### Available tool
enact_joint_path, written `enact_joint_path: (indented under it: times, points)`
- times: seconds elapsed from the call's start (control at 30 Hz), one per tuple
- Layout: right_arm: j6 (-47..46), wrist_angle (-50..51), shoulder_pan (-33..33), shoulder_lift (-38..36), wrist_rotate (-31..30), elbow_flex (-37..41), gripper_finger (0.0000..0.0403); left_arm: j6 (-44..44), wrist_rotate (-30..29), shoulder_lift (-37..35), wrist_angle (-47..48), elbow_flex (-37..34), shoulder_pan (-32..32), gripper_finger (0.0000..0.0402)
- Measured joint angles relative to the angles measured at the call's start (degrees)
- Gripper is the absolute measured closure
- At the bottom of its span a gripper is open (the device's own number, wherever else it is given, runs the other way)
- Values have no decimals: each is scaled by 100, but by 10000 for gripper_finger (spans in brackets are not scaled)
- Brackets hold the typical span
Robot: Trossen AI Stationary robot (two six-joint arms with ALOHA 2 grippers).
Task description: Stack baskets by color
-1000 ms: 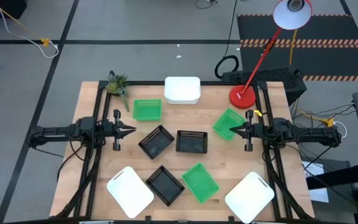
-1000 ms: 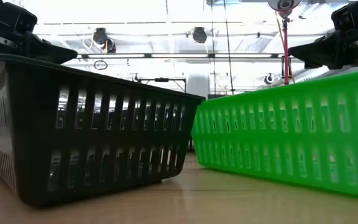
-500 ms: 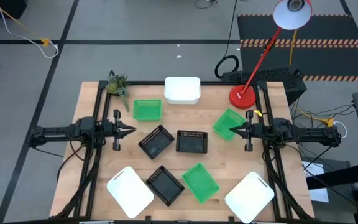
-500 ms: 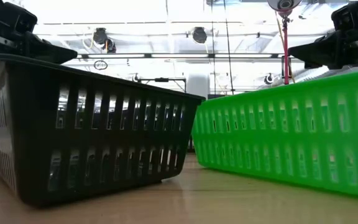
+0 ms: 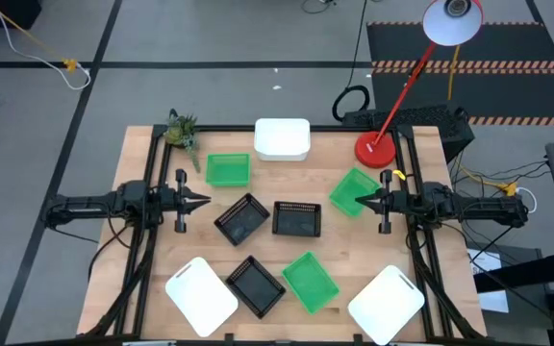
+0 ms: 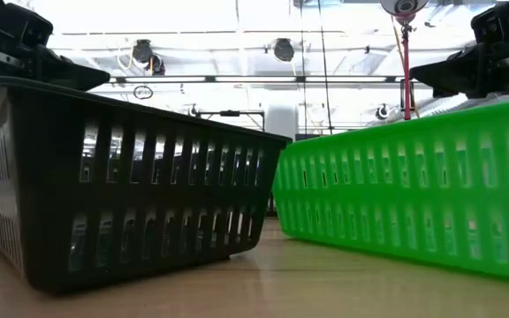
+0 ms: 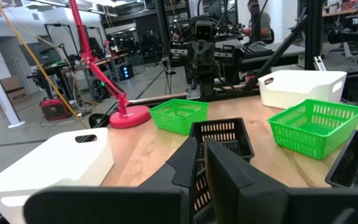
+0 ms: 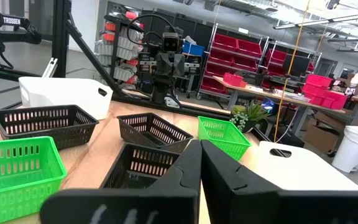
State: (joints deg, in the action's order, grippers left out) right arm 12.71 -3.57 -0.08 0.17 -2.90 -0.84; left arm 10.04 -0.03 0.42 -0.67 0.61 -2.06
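Table: wooden top (image 5: 335, 255) with a dark frame, grey floor all round; nine baskets lie spread on it, none stacked.
White baskets: one at twelve o'clock on the far edge (image 5: 282, 138); one at seven o'clock (image 5: 201, 295); one at five o'clock (image 5: 386, 305).
Green baskets: one at eleven o'clock (image 5: 227, 170); one at two o'clock (image 5: 348, 189), its edge right under the right jaw tips; one at six o'clock (image 5: 310, 281).
Black baskets: two side by side at centre (image 5: 239, 219) (image 5: 296, 219); a third toward seven o'clock (image 5: 255, 285).
Left gripper (image 5: 205, 202): at nine o'clock, jaws drawn almost together on nothing, tips pointing toward the centre; nearest black basket lies just beyond them, apart.
Right gripper (image 5: 358, 201): at three o'clock, jaws fully closed, holding nothing, tips over the near rim of the two o'clock green basket.
Lamp base (image 5: 375, 149): red, at one o'clock beside that basket.
Plant (image 5: 181, 129): small, at the eleven o'clock corner.
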Motion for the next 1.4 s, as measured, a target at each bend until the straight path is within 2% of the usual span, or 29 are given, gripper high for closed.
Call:
enact_joint_path:
  times: [0.67,0.87,1.4]
  points:
    - [0,2,2,0,0,0,403,13,-1,-1,0,0,0,366]
    - [0,1,0,0,0,-1,403,594,-49,-1,-73,-7,-5,366]
    - [0,1,2,2,0,-1,403,446,-48,0,-97,-7,-5,366]
